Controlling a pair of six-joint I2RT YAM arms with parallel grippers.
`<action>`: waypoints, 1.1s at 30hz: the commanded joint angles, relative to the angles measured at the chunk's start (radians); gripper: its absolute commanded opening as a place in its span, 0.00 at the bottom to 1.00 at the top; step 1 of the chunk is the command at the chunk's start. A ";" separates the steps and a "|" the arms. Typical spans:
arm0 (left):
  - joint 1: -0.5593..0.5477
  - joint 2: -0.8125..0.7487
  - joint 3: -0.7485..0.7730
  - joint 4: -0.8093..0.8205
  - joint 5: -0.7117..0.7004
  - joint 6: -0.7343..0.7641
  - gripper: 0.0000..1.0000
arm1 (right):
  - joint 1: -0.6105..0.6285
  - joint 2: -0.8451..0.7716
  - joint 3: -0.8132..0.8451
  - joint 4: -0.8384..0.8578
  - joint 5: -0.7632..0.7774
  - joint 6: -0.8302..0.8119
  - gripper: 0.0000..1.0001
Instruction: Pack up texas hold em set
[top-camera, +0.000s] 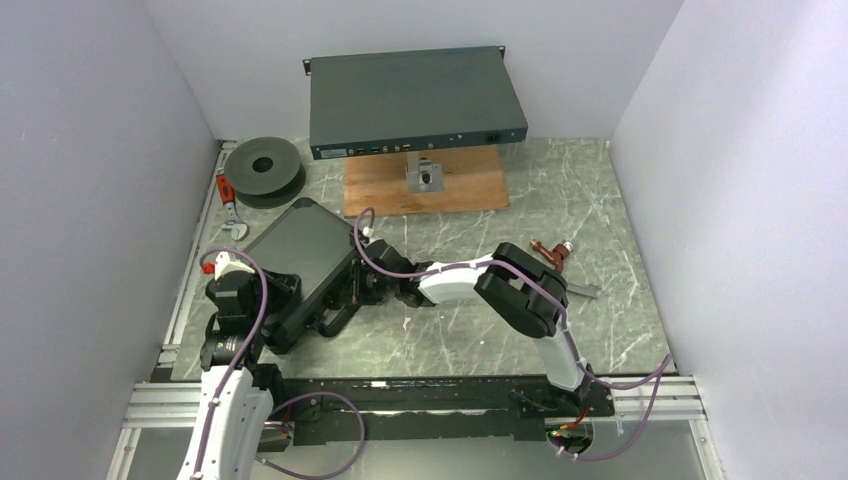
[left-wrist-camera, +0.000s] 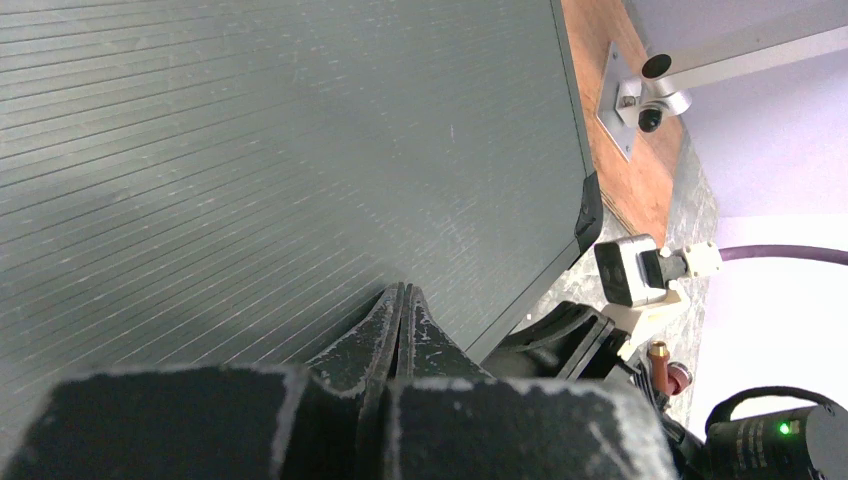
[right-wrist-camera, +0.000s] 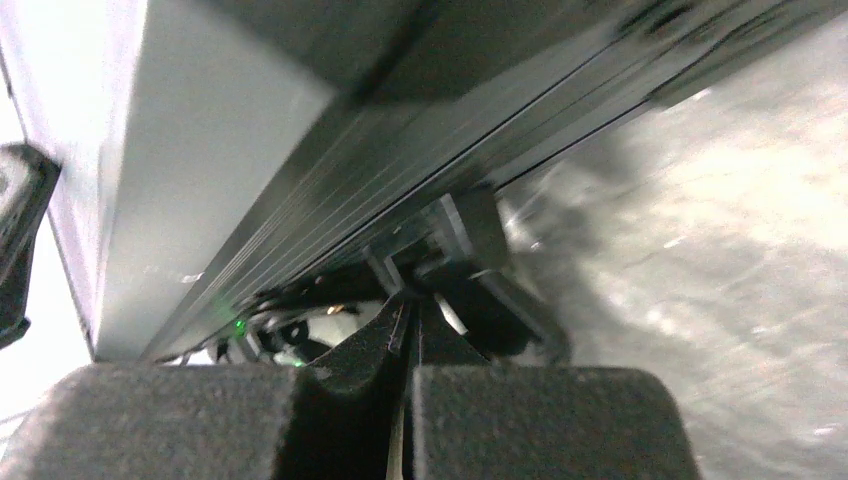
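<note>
Pushing too hard could make the big dark case (top-camera: 300, 255), lying closed on the near left of the table (top-camera: 600, 200), slide away, since nothing grips it. The left arm (top-camera: 235, 300) bends over the case's near left corner, and its claw (left-wrist-camera: 402, 300), pressed together and holding nothing, looks to rest on the ribbed lid. The right arm (top-camera: 500, 290) reaches low to the left, with its claw (right-wrist-camera: 410, 315) also pressed together by the small latch (right-wrist-camera: 455, 240), where it could slip off.
</note>
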 joint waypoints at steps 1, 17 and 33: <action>-0.003 0.031 -0.060 -0.207 -0.035 0.034 0.00 | -0.019 0.015 0.006 -0.091 0.146 -0.021 0.00; -0.003 0.028 -0.061 -0.210 -0.035 0.034 0.00 | -0.010 -0.021 0.005 -0.085 0.082 -0.075 0.00; -0.003 0.028 -0.064 -0.205 -0.033 0.037 0.00 | 0.012 -0.076 0.031 -0.077 0.002 -0.089 0.00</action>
